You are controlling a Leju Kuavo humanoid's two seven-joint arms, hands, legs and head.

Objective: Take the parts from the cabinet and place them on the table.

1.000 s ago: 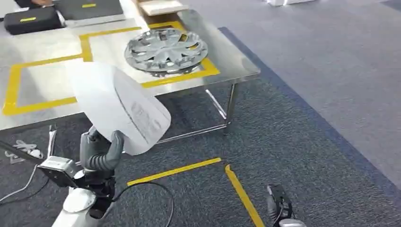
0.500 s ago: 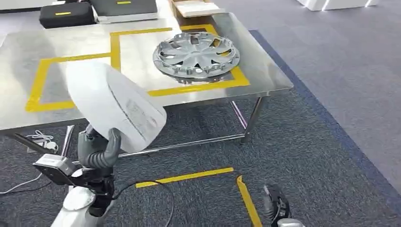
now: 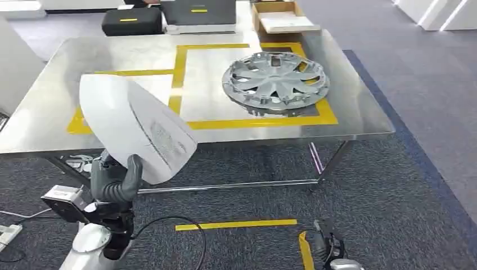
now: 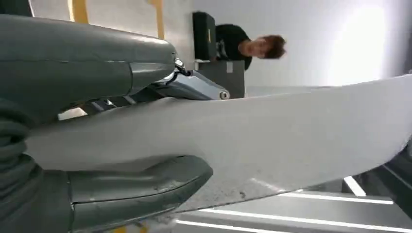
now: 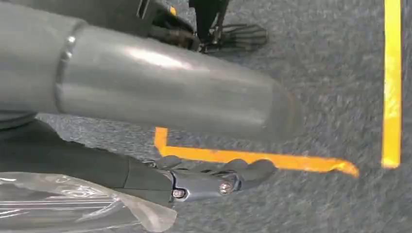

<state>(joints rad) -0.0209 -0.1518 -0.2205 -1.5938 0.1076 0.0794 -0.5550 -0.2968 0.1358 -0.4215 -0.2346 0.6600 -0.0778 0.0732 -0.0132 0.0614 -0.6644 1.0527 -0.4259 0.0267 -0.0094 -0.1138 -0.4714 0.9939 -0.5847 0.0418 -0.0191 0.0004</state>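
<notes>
One part, a white panel (image 3: 135,126), is gripped at its lower edge by the left hand (image 3: 118,183), raised short of the table's (image 3: 50,126) near left edge. A silver wheel cover (image 3: 275,81) already rests near the right edge. Right hand (image 5: 214,182) hangs low, fingers loosely extended, holding nothing; placing the panel remains.

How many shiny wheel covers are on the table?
1. The silver spoked wheel cover lies inside the right yellow-taped square on the steel table. The big white part in the left hand may hide others.
</notes>
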